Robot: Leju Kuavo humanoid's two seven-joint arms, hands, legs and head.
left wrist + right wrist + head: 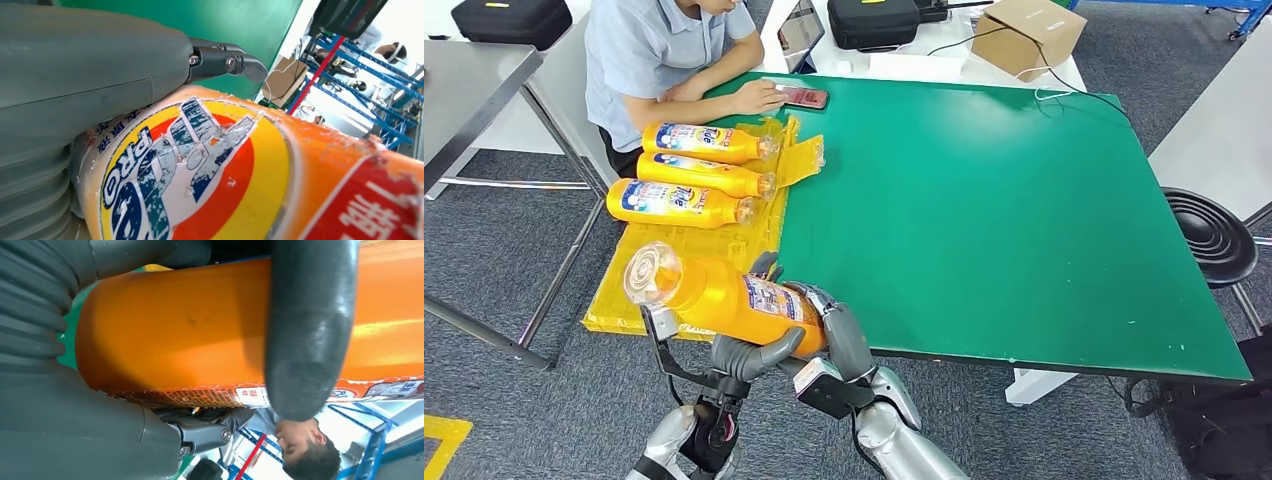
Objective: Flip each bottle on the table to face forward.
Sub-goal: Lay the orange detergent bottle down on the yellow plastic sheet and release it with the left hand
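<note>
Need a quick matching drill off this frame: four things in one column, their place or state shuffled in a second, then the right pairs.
Things
1. held bottle
2. three bottles
3. phone
4. black stool

Place or state
A. on the floor beside the table's right edge
B. lying side by side on the yellow tray
C. off the table, gripped by both the left hand and the right hand
D. on the green table by a person's hand

Pairs: 1-C, 2-B, 3-D, 4-A
</note>
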